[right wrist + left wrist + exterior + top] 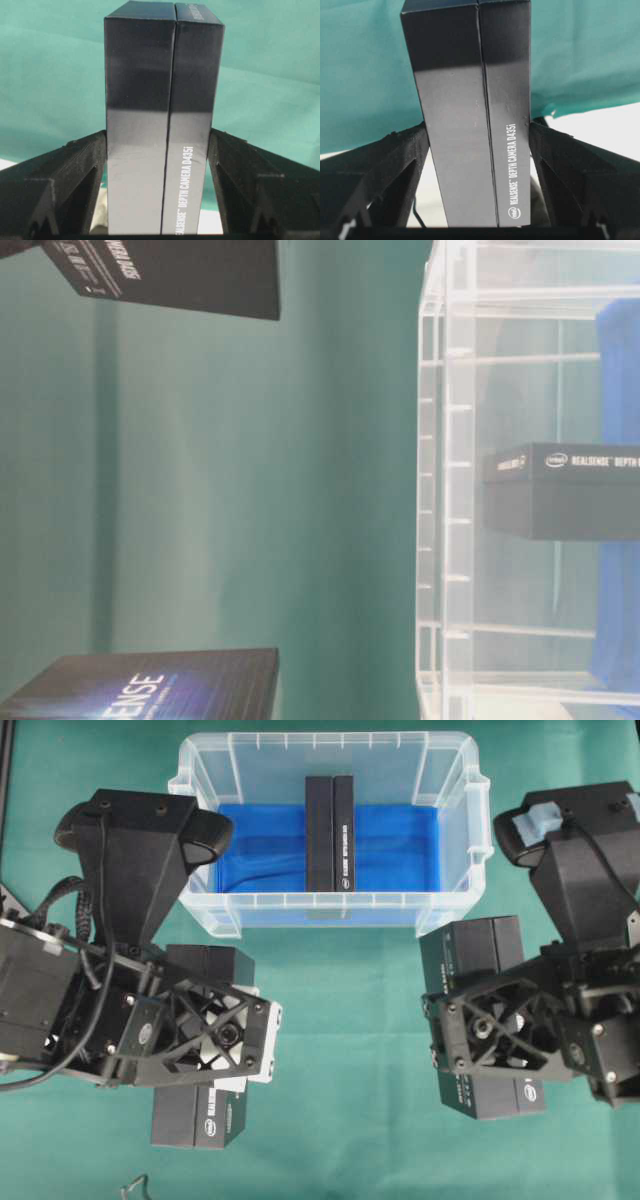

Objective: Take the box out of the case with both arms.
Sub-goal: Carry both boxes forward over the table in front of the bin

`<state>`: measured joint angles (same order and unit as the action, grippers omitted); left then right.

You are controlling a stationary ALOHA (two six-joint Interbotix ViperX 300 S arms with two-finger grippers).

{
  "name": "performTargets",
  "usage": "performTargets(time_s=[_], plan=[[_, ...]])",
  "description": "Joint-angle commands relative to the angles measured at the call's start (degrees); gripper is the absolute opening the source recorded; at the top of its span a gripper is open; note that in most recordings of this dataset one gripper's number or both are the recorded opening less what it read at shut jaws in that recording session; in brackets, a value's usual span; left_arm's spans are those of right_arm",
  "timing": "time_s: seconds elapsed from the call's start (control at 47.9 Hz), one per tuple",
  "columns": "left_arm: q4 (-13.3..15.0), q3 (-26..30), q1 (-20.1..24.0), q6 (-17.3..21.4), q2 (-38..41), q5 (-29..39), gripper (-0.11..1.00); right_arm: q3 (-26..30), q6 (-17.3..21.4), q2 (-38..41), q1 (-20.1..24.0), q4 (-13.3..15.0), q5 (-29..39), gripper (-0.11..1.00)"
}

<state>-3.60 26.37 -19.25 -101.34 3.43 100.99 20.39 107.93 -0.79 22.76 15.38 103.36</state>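
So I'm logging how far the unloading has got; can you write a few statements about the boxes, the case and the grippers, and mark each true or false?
1. The left gripper is shut on a black RealSense box. True.
2. The right gripper is open and empty. False: it grips another black RealSense box between its fingers.
3. One black box is inside the clear case. True.
4. The case's bottom is lined in red. False: the lining is a blue sheet.
5. Both held boxes are over the green table cover, outside the case. True.
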Motion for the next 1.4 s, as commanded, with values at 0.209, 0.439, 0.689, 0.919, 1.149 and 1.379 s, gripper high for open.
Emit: performTargets(time_s=[0.209, 0.439, 0.689, 0.919, 1.149, 1.379], plan=[[-0.18, 0.88, 0.18, -0.26, -0.79, -0.09, 0.64, 1.41, 0.0, -0.88, 0.09, 0.35, 0.09, 0.65], [-0.18, 0.88, 0.18, -0.26, -0.79, -0.09, 0.64, 1.41, -0.09, -0.88, 0.09, 0.35, 0.09, 0.65], [-0.26, 0.79, 0.18, -0.18, -0.88, -0.09, 0.64, 1.41, -0.09, -0.88, 0.09, 0.35, 0.09, 0.65], [-0.26, 0.7, 0.18, -0.09, -0.88, -0.09, 0.64, 1.41, 0.0, -0.88, 0.09, 0.35, 0.18, 0.65], [-0.44, -1.41, -0.09, -0.44, -0.97, -0.53, 0.64, -0.35, 0.0, -0.26, 0.09, 0.35, 0.09, 0.65], [-0.97, -6.5, -0.7, -0.53, -1.05, -4.13, 0.64, -3.78, 0.18, 1.58, 0.09, 0.35, -1.67, 0.65]])
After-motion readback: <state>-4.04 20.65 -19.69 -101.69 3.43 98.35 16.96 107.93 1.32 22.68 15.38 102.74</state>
